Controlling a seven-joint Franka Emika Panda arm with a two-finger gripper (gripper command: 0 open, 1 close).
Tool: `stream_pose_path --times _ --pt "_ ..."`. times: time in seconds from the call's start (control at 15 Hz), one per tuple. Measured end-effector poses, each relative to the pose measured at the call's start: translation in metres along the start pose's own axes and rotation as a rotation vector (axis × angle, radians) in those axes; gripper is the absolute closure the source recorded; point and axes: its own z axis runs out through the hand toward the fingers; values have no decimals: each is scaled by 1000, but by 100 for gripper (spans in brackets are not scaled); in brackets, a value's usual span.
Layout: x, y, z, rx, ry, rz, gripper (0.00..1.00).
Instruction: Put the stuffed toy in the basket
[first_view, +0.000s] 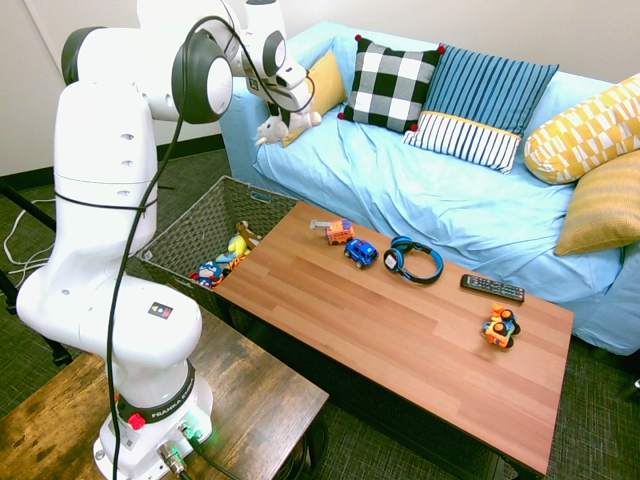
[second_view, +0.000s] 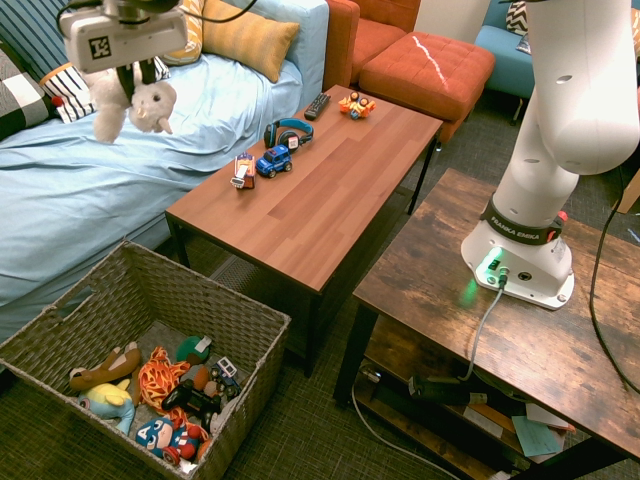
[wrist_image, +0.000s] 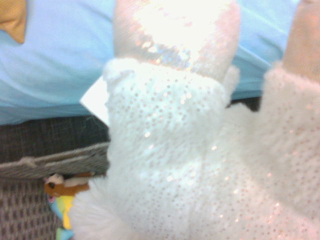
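While the small white plush stuffed toy (second_view: 135, 103) hangs high in the air, the risk is mainly about where it will fall. The robot's two-finger gripper (second_view: 128, 72) is closed on the upper part of the toy, and the floppy legs dangle free below it. The large rectangular grey-brown woven wicker basket (second_view: 255, 325) stands on the floor, well below the toy. In the second exterior view the toy seems to be not over the basket but beyond its far rim, on the side of the light blue covered sofa (second_view: 90, 170); I judge this only from the angle, so it is not sure.

If the fingers open here, the toy could land on the sofa seat, or hit the wicker rim of the basket and roll outside. The grip is also on soft plush, so a quick swing may let it slip out early. The long brown wooden coffee table (second_view: 330, 180) is just beside the basket, and a low path toward the basket could bring the arm near the table edge. In the wrist view, the toy fills almost everything, and the light blue sofa cover and a piece of the basket with some toys show behind it.
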Motion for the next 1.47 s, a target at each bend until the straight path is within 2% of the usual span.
stream_pose_path --times 0.4,0.67,1.07,1.13,1.47 --pt "-96 -47 63 -90 -79 -132 100" --pt "-123 -45 102 -197 -120 -196 100" --pt "-165 -50 144 -273 -164 -271 100" --pt "-170 -51 147 -281 -167 -279 0" --pt "-178 -59 153 -294 -172 -299 0"
